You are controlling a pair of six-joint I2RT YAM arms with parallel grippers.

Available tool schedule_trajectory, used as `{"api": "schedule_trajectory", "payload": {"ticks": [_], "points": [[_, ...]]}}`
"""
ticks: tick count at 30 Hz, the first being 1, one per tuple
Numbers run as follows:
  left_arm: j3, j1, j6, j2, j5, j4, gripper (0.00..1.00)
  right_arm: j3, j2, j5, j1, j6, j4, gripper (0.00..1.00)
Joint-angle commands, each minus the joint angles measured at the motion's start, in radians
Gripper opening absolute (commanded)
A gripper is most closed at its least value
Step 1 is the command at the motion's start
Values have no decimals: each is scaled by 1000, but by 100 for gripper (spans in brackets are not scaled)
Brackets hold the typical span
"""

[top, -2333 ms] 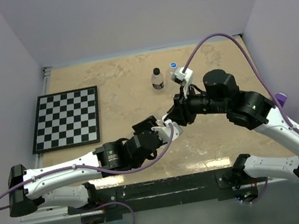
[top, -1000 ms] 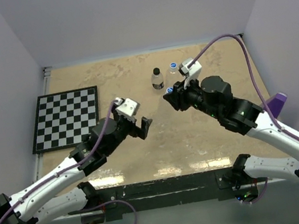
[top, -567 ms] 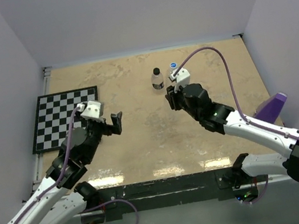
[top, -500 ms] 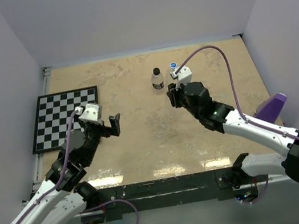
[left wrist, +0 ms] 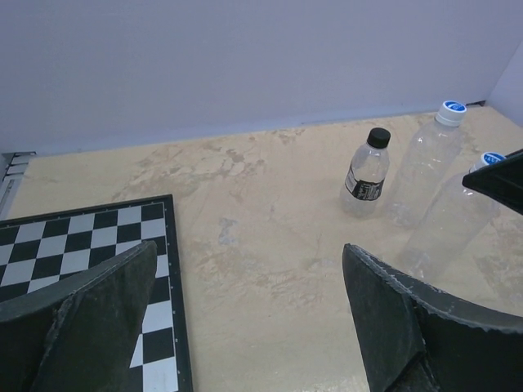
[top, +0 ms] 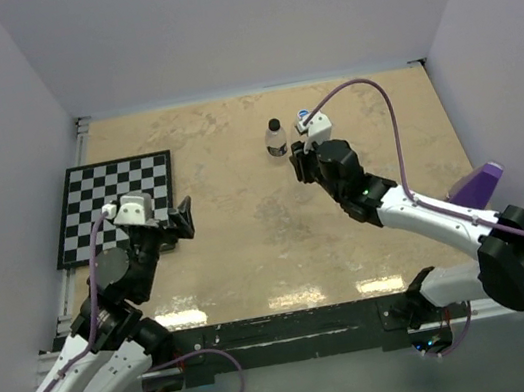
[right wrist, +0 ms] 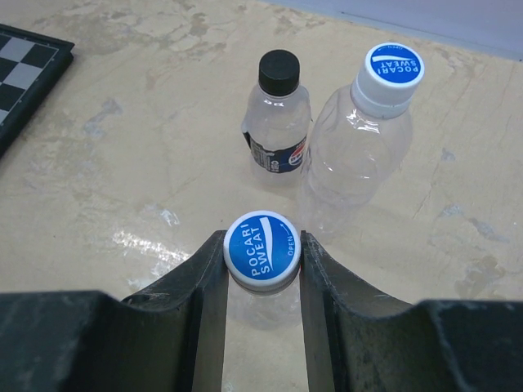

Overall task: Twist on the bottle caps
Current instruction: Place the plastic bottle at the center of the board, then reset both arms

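3 clear bottles [right wrist: 359,155] stand clustered on the table's [top: 251,249] far right, all capped: 2 blue caps [right wrist: 394,65] and 1 black cap [right wrist: 279,69]. The right gripper [right wrist: 261,260] is clamped on the nearest blue cap [right wrist: 261,245]. The left gripper [left wrist: 249,261] hangs wide open, holding nothing, by 1 chessboard [top: 117,206].

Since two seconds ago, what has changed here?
The left claw drew back from the middle leftward to the checkerboard, open. The right claw, shut on a blue cap, moved its bottle to the far side, beside the black-capped bottle and the second blue-capped bottle. Both stayed put.
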Motion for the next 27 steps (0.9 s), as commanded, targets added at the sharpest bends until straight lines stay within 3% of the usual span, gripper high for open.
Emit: {"api": "schedule_trajectory", "payload": {"ticks": [1, 5, 12, 18, 24, 27], "points": [[-21, 10, -1, -26, 5, 72, 100, 18, 26, -11, -10, 4, 30, 12], [-44, 11, 3, -60, -25, 133, 100, 38, 51, -26, -20, 15, 5, 19], [-42, 13, -11, -89, -47, 141, 100, 72, 9, -38, -21, 56, -41, 57], [-39, 18, -43, -144, -113, 139, 100, 153, -145, 26, -23, 61, -127, 76], [-45, 22, -10, -227, -176, 148, 100, 145, -385, 218, -23, 50, -176, 87], [-51, 22, 10, -270, -195, 156, 100, 99, -546, 331, -23, 35, -181, 98]]}}
